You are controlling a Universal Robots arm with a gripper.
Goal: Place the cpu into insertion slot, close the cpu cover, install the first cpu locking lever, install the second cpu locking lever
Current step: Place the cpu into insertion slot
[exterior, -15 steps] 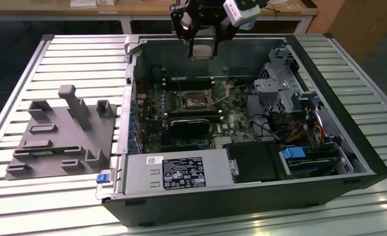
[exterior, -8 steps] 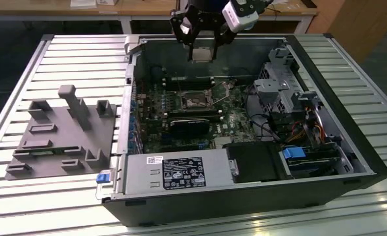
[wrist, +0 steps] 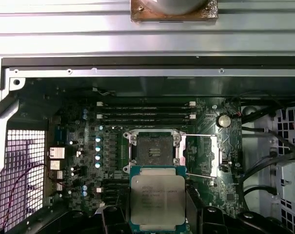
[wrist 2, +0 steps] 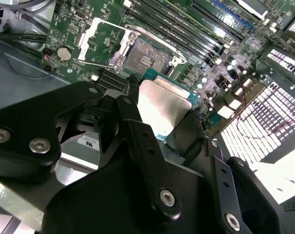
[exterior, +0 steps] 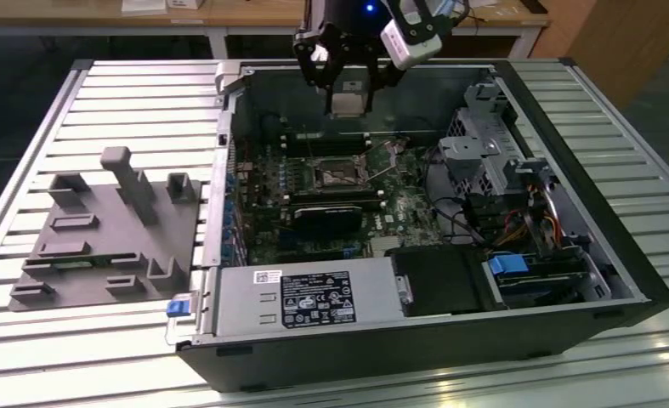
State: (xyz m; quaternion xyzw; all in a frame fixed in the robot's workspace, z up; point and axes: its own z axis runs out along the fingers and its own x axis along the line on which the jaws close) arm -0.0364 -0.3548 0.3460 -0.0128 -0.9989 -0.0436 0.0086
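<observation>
Plainly early in the job, with just the first of the four steps finished. Grips the cpu (wrist: 157,197) by two opposite edges in the gripper (exterior: 351,87), shut just to the chip's width, with the metal top turned toward the first wrist view. Hangs it in the air above the open computer case (exterior: 425,340), over the green motherboard (exterior: 311,217) and apart from the insertion slot (wrist: 154,150), touching nothing there. Leaves that slot bare, dark centre exposed and nothing seated in it. Finds the cpu cover (wrist 2: 85,41) swung open to one side of the slot, and the thin wire locking levers (wrist: 200,135) seemingly released, lying off the frame. By this reckoning, partway through placing the chip, with closing the cover and latching both levers yet to do.
</observation>
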